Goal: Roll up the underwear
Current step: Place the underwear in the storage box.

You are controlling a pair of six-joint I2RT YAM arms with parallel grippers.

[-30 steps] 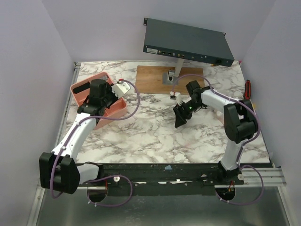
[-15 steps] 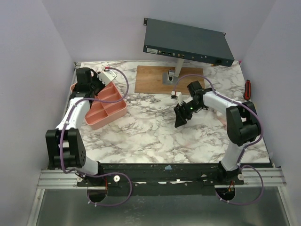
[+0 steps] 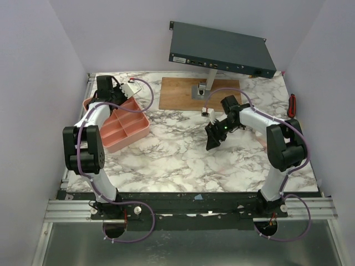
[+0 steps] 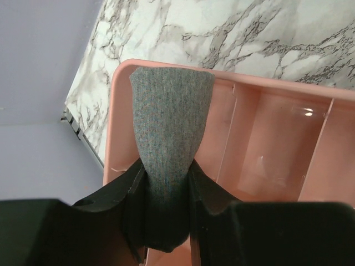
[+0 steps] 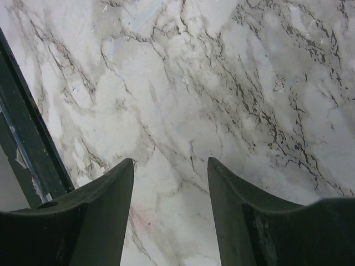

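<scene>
Underwear (image 4: 169,105): grey, held in a compact roll over the upper-left corner of the pink tray (image 4: 277,133) in your left wrist view.
Left gripper (image 4: 165,180): clamped on it, bottom centre.
Right gripper (image 5: 171,188): fingers spread, nothing between, above the marble table (image 5: 222,83).

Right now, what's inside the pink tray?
The compartments of the tray that are in view look empty. The grey underwear, pinched in the left gripper, hangs over the corner compartment and hides whatever lies beneath it.
</scene>
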